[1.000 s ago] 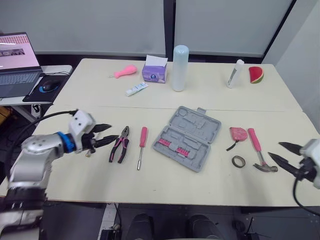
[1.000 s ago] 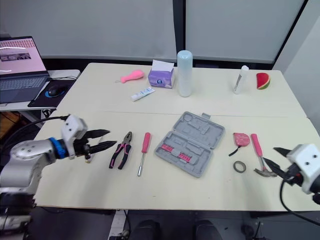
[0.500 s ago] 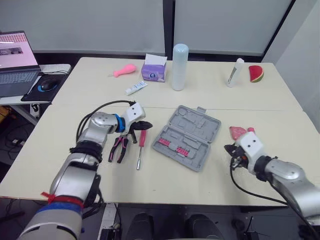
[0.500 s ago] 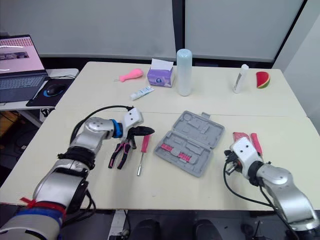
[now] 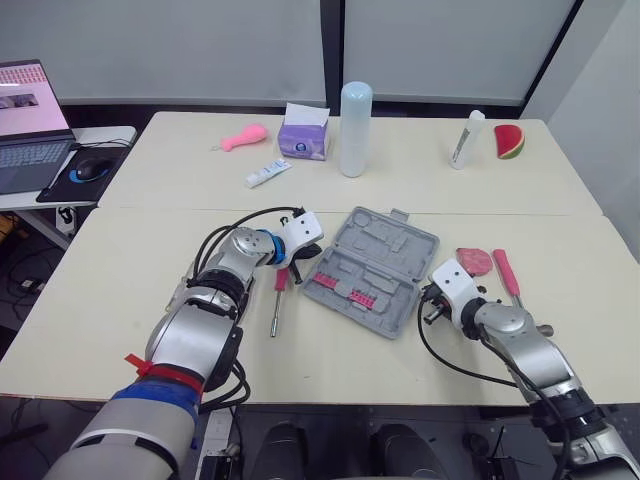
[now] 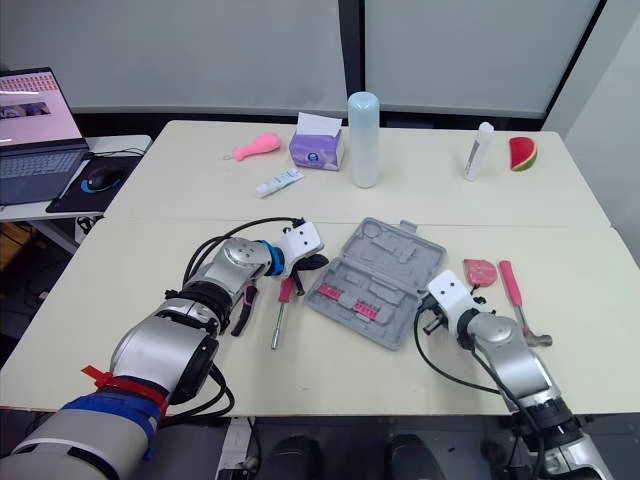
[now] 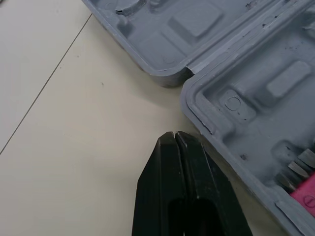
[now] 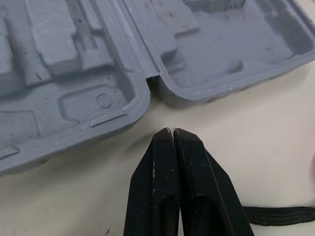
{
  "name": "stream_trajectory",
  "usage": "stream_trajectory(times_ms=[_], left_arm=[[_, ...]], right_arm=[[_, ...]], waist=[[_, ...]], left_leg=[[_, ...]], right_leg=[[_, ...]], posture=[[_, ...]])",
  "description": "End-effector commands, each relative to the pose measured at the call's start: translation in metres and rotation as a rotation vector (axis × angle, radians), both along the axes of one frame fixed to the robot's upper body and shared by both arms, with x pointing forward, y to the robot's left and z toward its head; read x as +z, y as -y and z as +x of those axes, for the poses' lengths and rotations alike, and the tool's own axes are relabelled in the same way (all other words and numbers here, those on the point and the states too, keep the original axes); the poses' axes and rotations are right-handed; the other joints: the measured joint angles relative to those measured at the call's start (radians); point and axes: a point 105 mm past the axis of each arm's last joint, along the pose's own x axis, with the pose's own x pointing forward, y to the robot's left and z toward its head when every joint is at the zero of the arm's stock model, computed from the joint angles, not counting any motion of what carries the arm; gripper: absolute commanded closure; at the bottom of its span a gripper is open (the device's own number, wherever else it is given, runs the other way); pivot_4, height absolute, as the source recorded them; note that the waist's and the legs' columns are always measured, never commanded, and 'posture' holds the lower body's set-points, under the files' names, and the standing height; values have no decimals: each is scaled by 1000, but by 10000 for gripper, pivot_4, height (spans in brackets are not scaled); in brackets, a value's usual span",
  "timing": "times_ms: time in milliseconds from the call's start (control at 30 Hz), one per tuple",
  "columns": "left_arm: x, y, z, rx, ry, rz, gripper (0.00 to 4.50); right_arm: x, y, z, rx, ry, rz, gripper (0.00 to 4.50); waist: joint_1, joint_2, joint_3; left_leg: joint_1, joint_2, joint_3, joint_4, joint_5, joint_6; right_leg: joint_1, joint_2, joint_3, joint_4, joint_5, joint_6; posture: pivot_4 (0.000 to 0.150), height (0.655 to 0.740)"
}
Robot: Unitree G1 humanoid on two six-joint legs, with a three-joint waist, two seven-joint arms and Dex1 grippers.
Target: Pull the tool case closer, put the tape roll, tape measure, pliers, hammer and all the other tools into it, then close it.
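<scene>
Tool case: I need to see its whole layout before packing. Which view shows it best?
The right eye view: the whole tool case lies open, both halves visible. The left eye view matches it. The wrist views give close-ups of its edges at the hinge notch.

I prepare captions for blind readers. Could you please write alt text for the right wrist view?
The right gripper, its two black fingers shut together, points at the hinge gap of the open grey tool case, just short of touching it. The case rests on a cream table; a black strap lies nearby.
</scene>
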Motion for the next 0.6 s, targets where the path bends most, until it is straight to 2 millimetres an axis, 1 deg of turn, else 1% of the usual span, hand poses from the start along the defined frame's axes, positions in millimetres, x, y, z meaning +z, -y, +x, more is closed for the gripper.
stream_trajectory(times_ms=[33, 200, 300, 500, 600], left_arm=[[12, 12, 6, 8, 43, -37, 45000], [8, 23, 0, -34, -7, -77, 45000], [8, 27, -3, -69, -27, -91, 45000], [8, 33, -16, -171, -102, -145, 45000], [6, 34, -23, -225, -141, -163, 45000]], right_arm=[[8, -8, 7, 28, 41, -1, 44918], [11, -14, 11, 46, 52, 9, 44918], [12, -18, 11, 67, 53, 18, 44918], [13, -25, 4, 130, 36, 34, 44918], [14, -27, -1, 171, 21, 41, 44918]], waist=[[0, 0, 0], [0, 0, 0], [0, 0, 0], [0, 0, 0], [1, 0, 0]], left_leg=[[0, 0, 0, 0, 0, 0], [0, 0, 0, 1, 0, 0], [0, 0, -1, 1, 0, 0], [0, 0, -1, 1, 0, 0], [0, 0, -1, 2, 0, 0]], right_leg=[[0, 0, 0, 0, 0, 0], [0, -1, -1, 0, 0, 0], [0, -1, -2, 1, 0, 0], [0, -2, -7, 1, 0, 0], [0, -6, -17, 1, 0, 0]], posture=[[1500, 7002], [1500, 7002], [1500, 7002], [1500, 7002], [1500, 7002]])
